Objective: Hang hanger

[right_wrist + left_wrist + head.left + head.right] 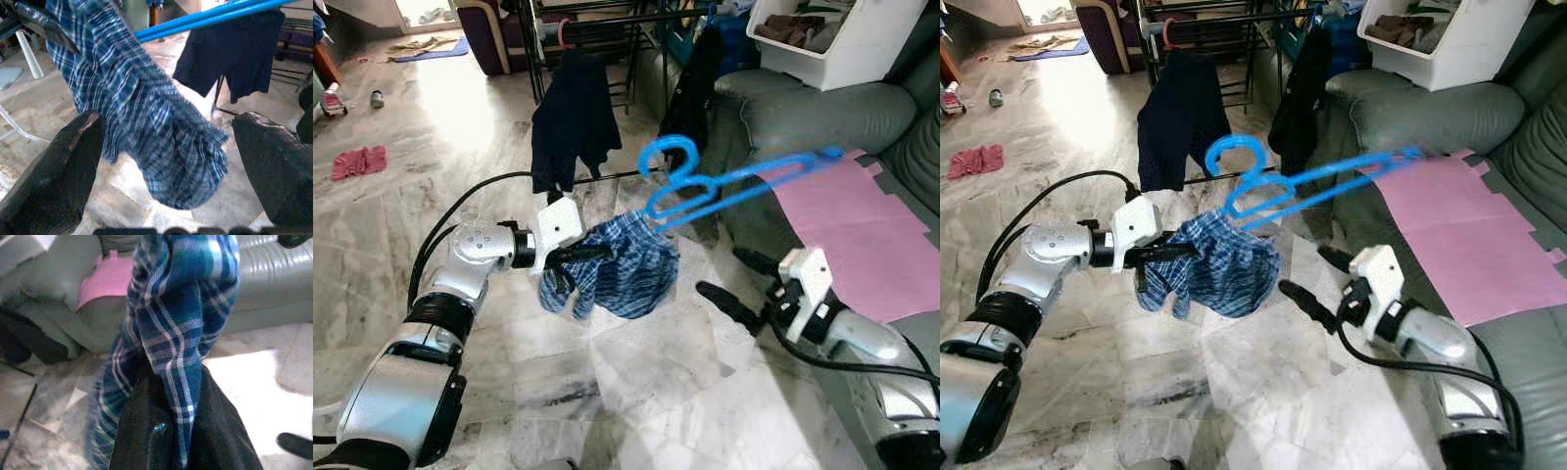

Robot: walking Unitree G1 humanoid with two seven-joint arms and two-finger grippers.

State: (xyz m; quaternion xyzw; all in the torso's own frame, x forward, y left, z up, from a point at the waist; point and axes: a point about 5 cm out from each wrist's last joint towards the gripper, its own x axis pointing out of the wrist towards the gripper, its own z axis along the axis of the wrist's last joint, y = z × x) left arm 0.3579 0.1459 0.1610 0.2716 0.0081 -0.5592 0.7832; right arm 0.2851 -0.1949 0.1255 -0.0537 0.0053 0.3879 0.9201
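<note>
At the far left of the head view, a crumpled red cloth lies on the pale marble floor. Right of it, at lower left, the left silver arm reaches toward the middle of the frame, and the left gripper has its black fingers clamped on the bunched top edge of a blue plaid fabric garment; the left wrist view shows the cloth pinched tight between them. The garment hangs in the air at mid-frame, clear of the floor. Above it, in the upper middle, dark navy clothing hangs from a black metal drying rack. Just right of centre, a bright blue plastic hanger is suspended at a tilt, its hook near the rack's lower bar and its long shoulder slanting up toward the right; its lower end meets the top of the plaid garment. At lower right, the right gripper hovers with fingers spread wide, near the garment but not touching. Behind it, a pink sheet covers a grey-green leather sofa, with a white plastic bin at upper right.
</note>
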